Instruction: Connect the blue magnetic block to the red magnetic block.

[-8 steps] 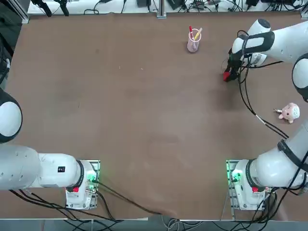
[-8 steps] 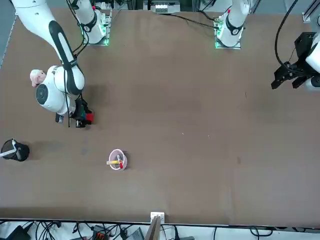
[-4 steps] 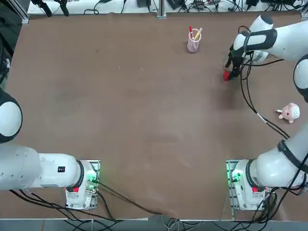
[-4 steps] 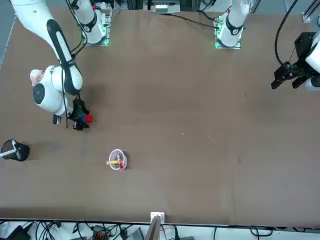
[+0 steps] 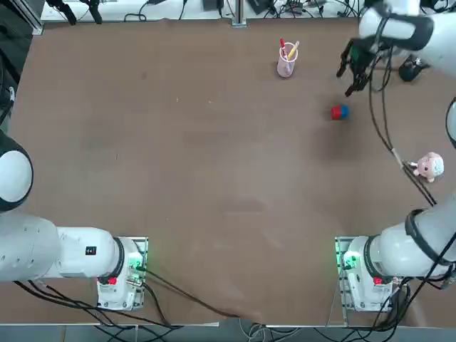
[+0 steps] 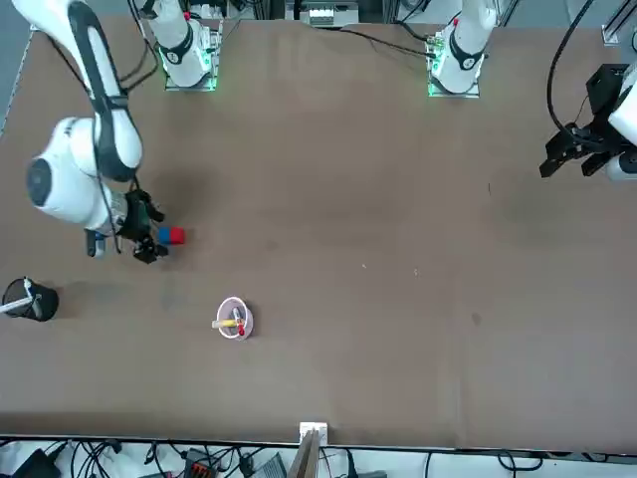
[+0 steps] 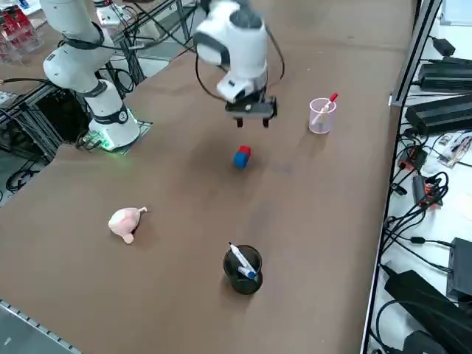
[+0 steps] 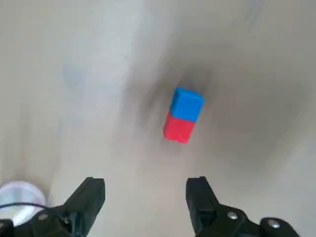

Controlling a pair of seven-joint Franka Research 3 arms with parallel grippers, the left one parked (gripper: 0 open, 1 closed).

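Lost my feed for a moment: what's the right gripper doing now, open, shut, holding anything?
Right gripper: open and empty, raised above the blue magnetic block and red magnetic block, which sit joined on the table.

My right arm [image 5: 410,32]: white rounded shells, black joint bands, black cables looped along it, base lit green. Right gripper [image 8: 145,197] is black, two blunt fingers [image 8: 91,195] with silver screws just behind the tips.

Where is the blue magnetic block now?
In the top view, the blue magnetic block lies far right on the table, joined to the red magnetic block, below the open right gripper.
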